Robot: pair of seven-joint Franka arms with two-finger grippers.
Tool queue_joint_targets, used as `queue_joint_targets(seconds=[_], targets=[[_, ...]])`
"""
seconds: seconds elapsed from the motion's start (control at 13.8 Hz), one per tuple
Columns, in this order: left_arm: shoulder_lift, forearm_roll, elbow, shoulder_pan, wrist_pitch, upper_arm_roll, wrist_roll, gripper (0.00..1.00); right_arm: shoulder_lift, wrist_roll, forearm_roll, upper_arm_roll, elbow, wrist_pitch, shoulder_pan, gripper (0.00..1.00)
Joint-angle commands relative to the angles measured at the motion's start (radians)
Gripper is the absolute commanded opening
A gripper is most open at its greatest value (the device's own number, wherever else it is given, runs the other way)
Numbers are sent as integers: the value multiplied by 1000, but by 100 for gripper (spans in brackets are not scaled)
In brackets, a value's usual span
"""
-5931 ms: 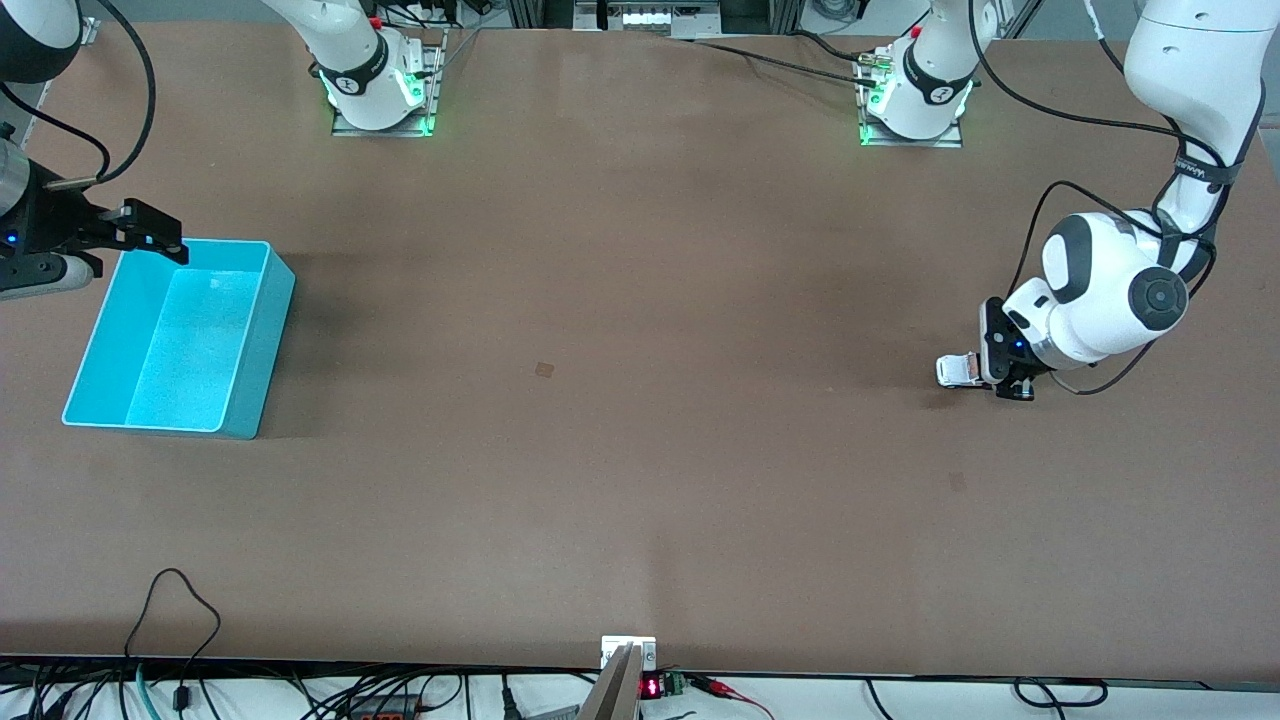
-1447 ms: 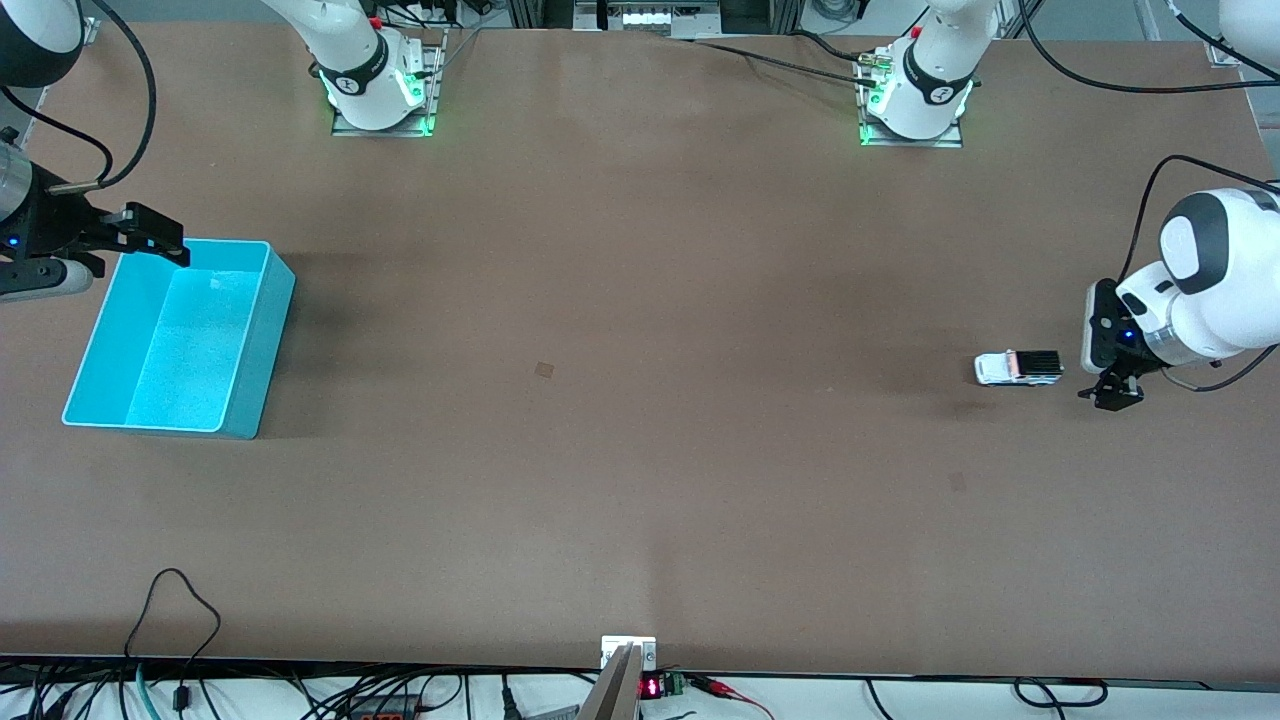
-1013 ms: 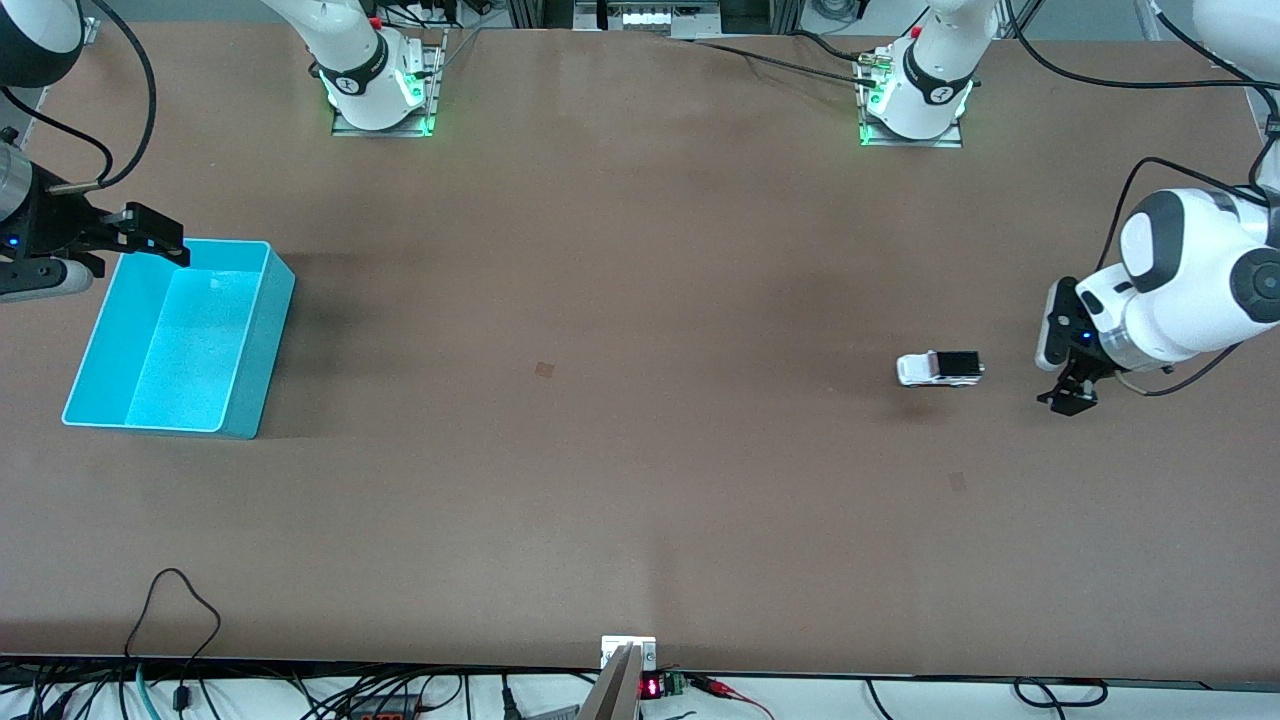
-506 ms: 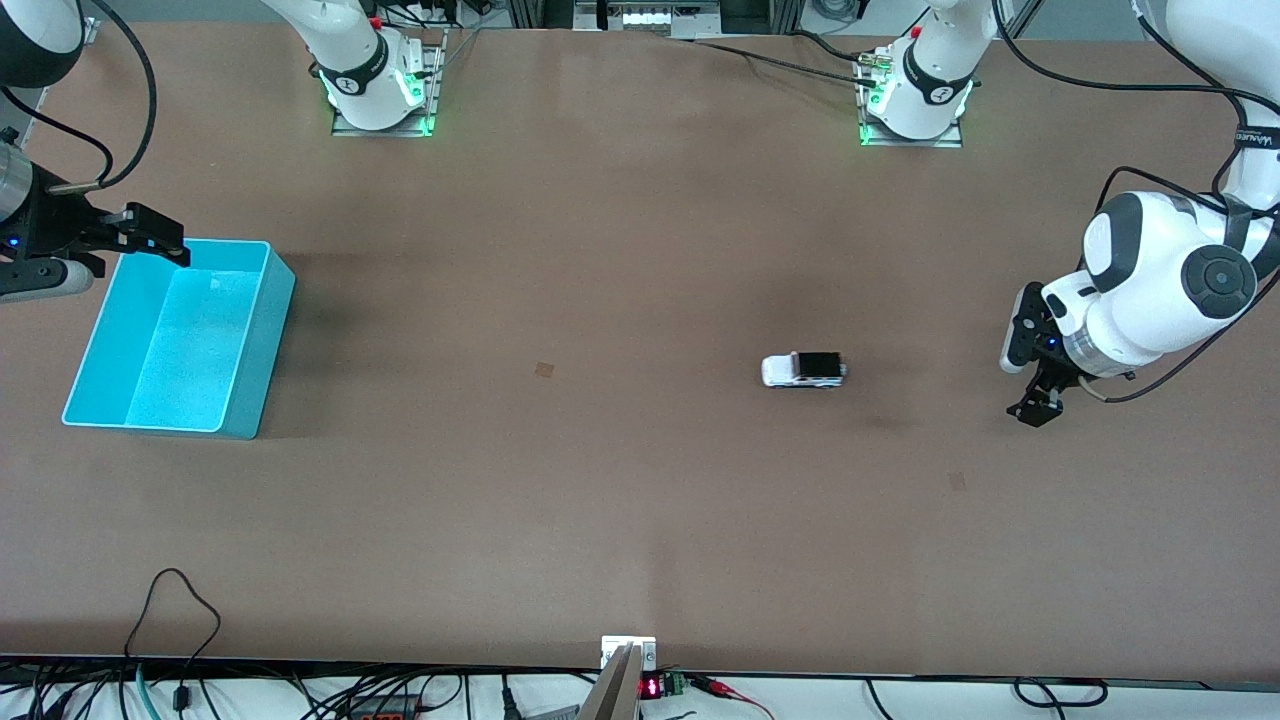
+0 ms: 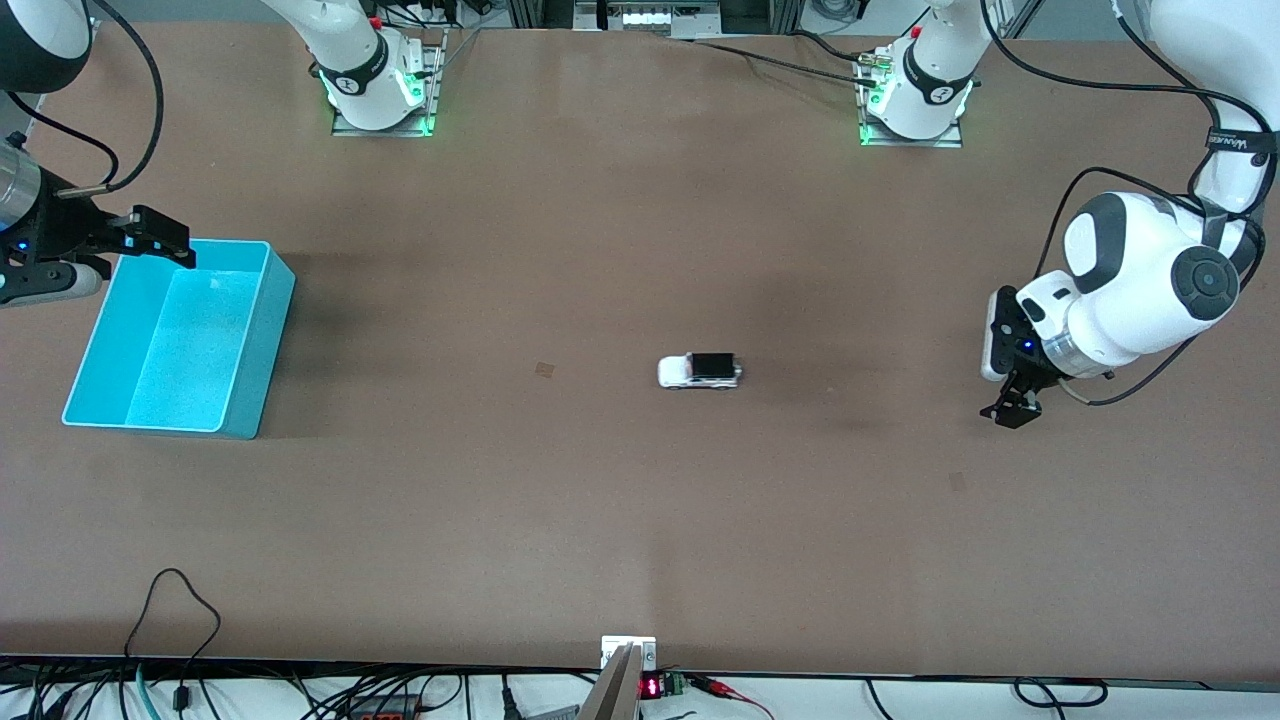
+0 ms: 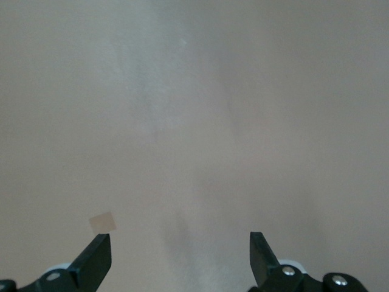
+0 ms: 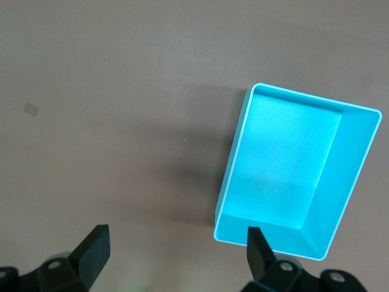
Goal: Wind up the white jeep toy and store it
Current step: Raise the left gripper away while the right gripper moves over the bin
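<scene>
The white jeep toy (image 5: 699, 370) is rolling away from the left gripper (image 5: 1008, 398), now mid-desk toward the cyan bin (image 5: 245, 395). Left gripper hanging wide open, empty. Right gripper (image 5: 150, 238) waiting open over the bin's rim, likely to catch it.

The front camera hangs high at six o'clock, facing the arm bases at twelve over the whole worktop (image 5: 600, 250). Both wrist cameras look straight down; the right one shares the cyan bin (image 7: 298, 176) (image 5: 175, 340) with it.
</scene>
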Motion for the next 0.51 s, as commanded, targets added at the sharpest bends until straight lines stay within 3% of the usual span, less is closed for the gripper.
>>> queue_joint_targets(seconds=[0.0, 0.29, 0.43], targets=[[5, -16, 5, -17, 7, 2, -143, 100, 10, -5, 7, 7, 11, -17, 6, 100], [2, -19, 6, -21, 7, 4, -459, 100, 40, -6, 16, 7, 12, -15, 26, 100], [2, -15, 52, -21, 6, 10, -595, 100, 53, -11, 64, 7, 14, -15, 27, 100]])
